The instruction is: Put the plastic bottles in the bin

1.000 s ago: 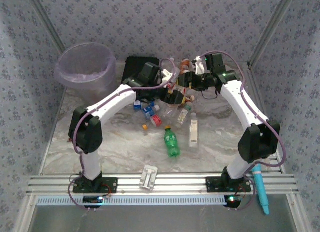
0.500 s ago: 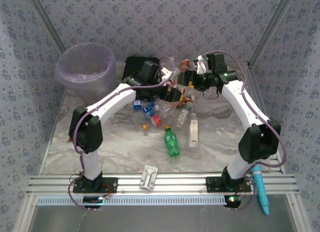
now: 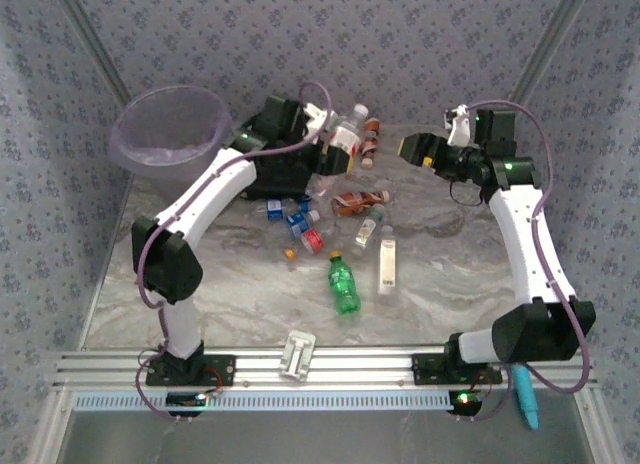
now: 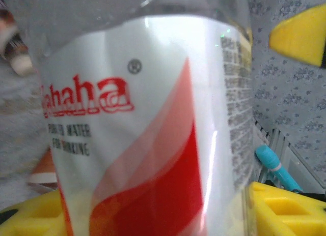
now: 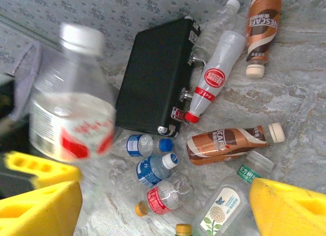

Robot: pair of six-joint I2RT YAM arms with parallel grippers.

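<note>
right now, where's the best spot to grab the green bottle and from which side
Grip the green bottle around the middle of its body, coming straight down from above. It lies on its side on the table, yellow cap toward the far wall, so closing across its width, left to right, should fit. Nothing touches it.

Overhead and close wrist cameras share one bottle (image 5: pixel 71 114).

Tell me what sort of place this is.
Probably a lab robot test booth, not a home: patterned backdrop walls, an aluminium mounting rail along the near edge, and a marble-look tabletop.
</note>
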